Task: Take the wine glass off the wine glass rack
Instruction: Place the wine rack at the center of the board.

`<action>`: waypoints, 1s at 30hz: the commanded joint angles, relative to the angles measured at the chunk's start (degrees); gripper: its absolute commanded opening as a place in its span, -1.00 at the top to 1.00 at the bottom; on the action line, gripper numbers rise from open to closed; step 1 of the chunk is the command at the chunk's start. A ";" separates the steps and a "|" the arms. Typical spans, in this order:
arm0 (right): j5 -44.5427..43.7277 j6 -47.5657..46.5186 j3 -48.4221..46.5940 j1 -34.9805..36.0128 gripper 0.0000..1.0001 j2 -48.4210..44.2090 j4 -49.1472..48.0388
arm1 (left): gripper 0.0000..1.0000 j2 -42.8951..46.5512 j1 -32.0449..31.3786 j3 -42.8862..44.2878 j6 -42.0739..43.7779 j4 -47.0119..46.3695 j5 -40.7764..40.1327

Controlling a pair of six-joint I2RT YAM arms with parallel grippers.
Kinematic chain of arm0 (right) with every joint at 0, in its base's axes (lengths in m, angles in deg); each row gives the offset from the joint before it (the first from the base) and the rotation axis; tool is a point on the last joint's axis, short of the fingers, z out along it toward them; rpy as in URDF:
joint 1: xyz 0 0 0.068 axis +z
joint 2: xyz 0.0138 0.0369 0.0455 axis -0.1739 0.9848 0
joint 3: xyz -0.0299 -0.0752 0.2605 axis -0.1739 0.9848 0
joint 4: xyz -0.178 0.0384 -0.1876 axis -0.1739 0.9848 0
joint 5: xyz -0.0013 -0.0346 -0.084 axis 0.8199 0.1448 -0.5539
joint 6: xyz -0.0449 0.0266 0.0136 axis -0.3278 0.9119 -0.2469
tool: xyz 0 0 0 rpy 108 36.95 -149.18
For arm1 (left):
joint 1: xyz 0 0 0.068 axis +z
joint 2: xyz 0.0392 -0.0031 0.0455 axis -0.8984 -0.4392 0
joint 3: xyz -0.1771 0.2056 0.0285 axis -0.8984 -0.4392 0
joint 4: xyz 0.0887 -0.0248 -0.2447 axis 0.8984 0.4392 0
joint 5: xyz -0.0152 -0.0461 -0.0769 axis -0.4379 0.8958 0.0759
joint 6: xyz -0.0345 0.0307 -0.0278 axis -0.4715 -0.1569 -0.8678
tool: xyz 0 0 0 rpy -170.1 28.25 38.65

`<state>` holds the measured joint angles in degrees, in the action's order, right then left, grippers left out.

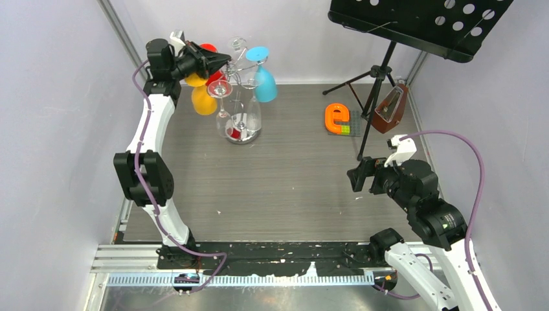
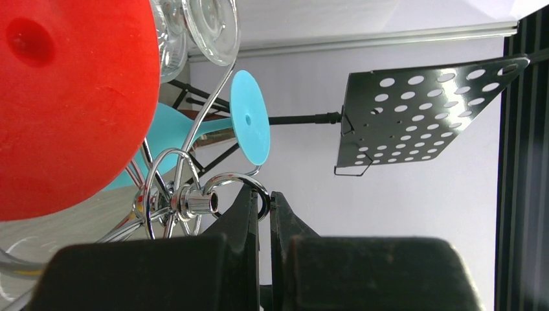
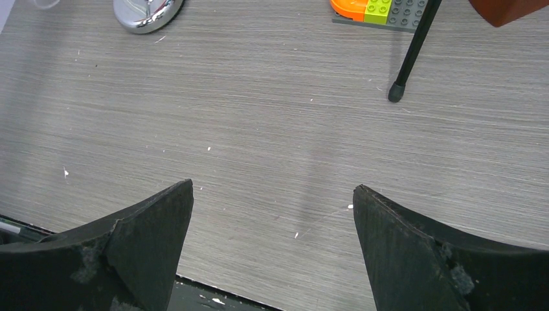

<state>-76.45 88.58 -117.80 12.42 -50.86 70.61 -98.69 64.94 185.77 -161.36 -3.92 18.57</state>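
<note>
one curly chrome wine glass rack [image 1: 243,135]

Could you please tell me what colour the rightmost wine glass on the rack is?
The wine glass is light blue, clearest in the top external view.

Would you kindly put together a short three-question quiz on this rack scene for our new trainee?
1. True or false: the right gripper is open.
2. Which glass colour hangs on the wine glass rack? A green, B blue, C black.
3. Fill in: the ___ gripper is shut up by the rack's top.
Key: 1 true; 2 B, the blue glass; 3 left gripper.
</note>
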 commanded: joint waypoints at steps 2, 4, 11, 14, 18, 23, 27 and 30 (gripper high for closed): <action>0.48 0.05 -2.33 0.16 -1.00 -0.59 -0.71 | 1.00 13.15 -1.31 1.88 -2.18 -17.79 3.62; 0.51 0.03 -2.48 0.16 -1.00 -0.76 -0.51 | 1.00 14.07 -2.70 0.70 -2.13 -18.22 3.67; 0.14 -0.20 -3.38 0.15 -1.00 -1.22 0.72 | 1.00 16.20 -6.60 -1.63 -2.15 -19.43 3.72; -0.05 -0.28 -4.04 0.16 -1.00 -1.34 1.12 | 1.00 17.57 -8.28 -3.43 -2.00 -20.17 3.34; -0.04 -0.35 -4.81 0.16 -1.00 -1.47 1.92 | 1.00 20.11 -10.36 -5.44 -0.32 -19.12 2.92; -0.16 -0.29 -5.41 0.16 -1.00 -1.81 2.60 | 1.00 22.42 -12.41 -7.21 0.79 -18.50 2.91; -0.37 -0.01 -5.65 0.15 -1.00 -2.55 3.24 | 1.00 25.16 -13.84 -9.66 2.37 -17.60 1.91; -1.25 -0.02 -6.57 0.15 -1.00 -2.76 3.98 | 1.00 26.21 -15.30 -10.92 2.89 -17.71 1.57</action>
<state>-76.56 88.58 -121.27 12.42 -52.89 74.60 -81.75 51.00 171.73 -158.13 -4.76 19.97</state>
